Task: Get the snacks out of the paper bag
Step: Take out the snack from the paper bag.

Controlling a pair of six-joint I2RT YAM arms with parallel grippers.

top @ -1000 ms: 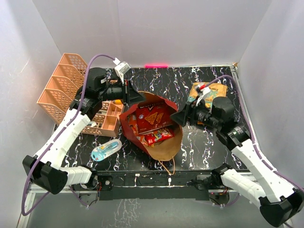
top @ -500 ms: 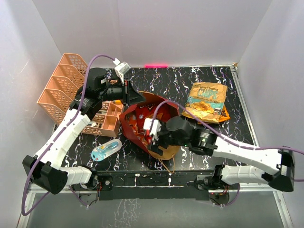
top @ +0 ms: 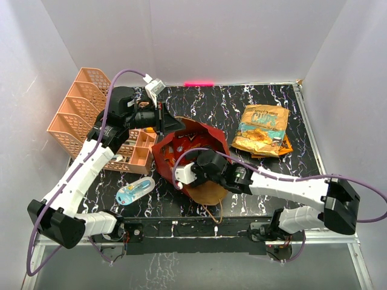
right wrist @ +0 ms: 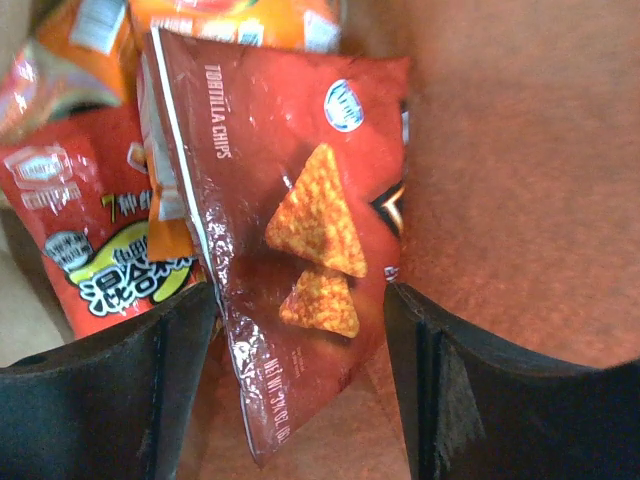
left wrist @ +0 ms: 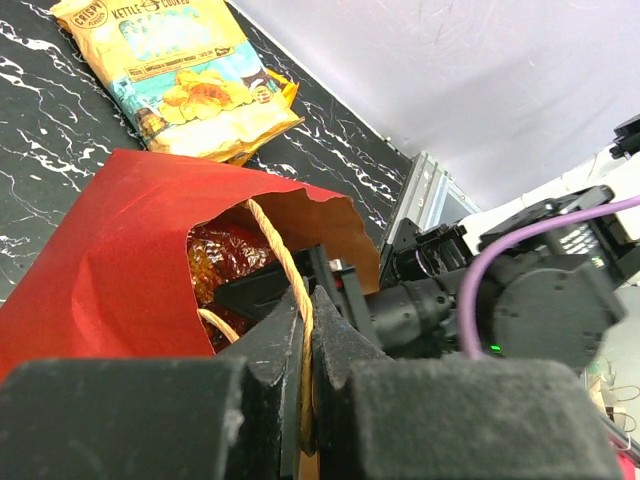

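Glossy red chip packet point(right wrist: 300, 220): likely light, slippery, crushable; pinch its edge seam. Right end effector point(right wrist: 300, 335) gapes wide around it. The left end effector point(left wrist: 305, 330) clamps the red paper bag's point(left wrist: 110, 250) twine handle point(left wrist: 272, 235).

The red paper bag point(top: 208, 134) stands upright, its mouth gaping and the brown kraft inside showing, one twine handle point(left wrist: 285, 255) pulled taut above the opening. Outside the paper bag, to its right and clear of it, an orange-and-teal kettle chip bag point(top: 264, 130) rests flat, face up. Inside the paper bag, a red Doritos bag point(right wrist: 300, 230) printed with two tortilla chips lies on the kraft lining. Just beside it, deeper inside the paper bag, sits a red candy pack point(right wrist: 90, 250) with yellow artwork and white lettering, partly tucked under the Doritos bag's edge. Orange packets point(right wrist: 230, 20) crowd the paper bag's far end, only partly visible.
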